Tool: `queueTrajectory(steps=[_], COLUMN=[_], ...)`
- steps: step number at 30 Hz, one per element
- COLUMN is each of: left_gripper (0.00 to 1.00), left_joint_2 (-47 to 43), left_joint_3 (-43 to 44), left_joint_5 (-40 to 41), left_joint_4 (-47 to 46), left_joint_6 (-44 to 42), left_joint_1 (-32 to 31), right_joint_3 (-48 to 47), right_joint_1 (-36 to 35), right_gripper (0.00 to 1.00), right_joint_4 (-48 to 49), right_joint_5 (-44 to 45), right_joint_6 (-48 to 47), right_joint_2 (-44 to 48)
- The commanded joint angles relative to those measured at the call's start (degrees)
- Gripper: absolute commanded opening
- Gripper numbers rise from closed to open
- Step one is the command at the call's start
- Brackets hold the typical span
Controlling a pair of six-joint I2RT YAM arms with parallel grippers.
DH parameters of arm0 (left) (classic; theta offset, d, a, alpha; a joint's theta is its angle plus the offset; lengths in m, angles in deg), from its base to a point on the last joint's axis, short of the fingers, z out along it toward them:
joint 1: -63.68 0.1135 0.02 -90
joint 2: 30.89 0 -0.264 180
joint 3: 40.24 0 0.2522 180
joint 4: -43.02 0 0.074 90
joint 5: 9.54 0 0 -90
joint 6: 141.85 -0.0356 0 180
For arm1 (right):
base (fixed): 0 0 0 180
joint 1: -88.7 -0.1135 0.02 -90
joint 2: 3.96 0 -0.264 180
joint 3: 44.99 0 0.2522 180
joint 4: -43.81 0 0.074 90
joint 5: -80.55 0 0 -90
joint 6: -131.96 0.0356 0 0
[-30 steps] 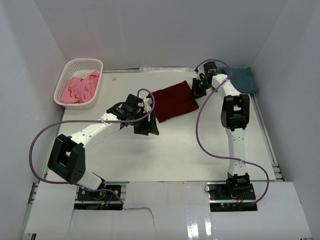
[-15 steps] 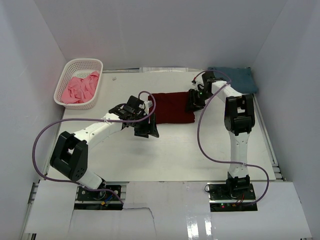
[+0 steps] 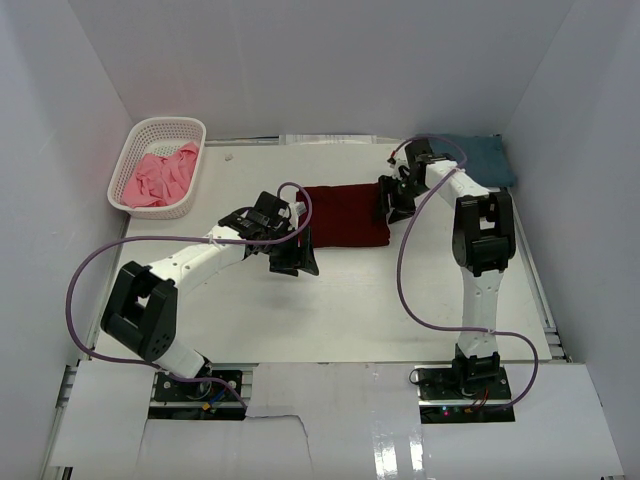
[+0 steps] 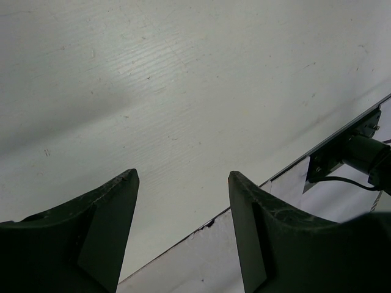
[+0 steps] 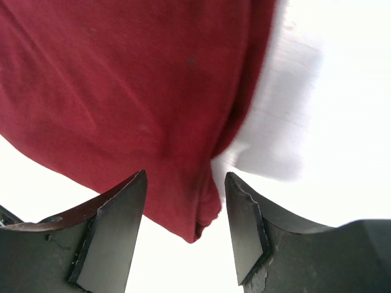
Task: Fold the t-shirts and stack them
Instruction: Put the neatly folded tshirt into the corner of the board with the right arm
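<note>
The dark red t-shirt (image 3: 345,215) lies folded flat and soft in the middle of the tabletop (image 3: 330,310). Its long side runs left to right. My right gripper (image 5: 186,183) is wide open over its right edge, holding nothing. My left gripper (image 4: 183,177) is wide open too, over bare tabletop. The blue t-shirt (image 3: 485,158) lies far right. The pink t-shirt (image 3: 158,178) sits crumpled in the holey white basket (image 3: 165,125).
</note>
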Motion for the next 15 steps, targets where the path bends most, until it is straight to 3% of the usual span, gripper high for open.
queueTrajectory(steps=[1,15], left_gripper=[0.71,0.71], left_joint_2=[0.32,0.94], left_joint_3=[0.24,0.68], left_joint_5=[-1.14,-1.14], left_joint_4=[-1.28,-1.28], left_joint_6=[-0.08,-0.35], left_joint_1=[0.06,-0.03], right_joint_3=[1.06,4.05], right_joint_1=[0.89,1.51], right_gripper=[0.61,0.60], right_joint_4=[-0.15,4.07], right_joint_5=[2.37,-4.57], right_joint_6=[0.27,0.62], right_joint_2=[2.95,-1.62])
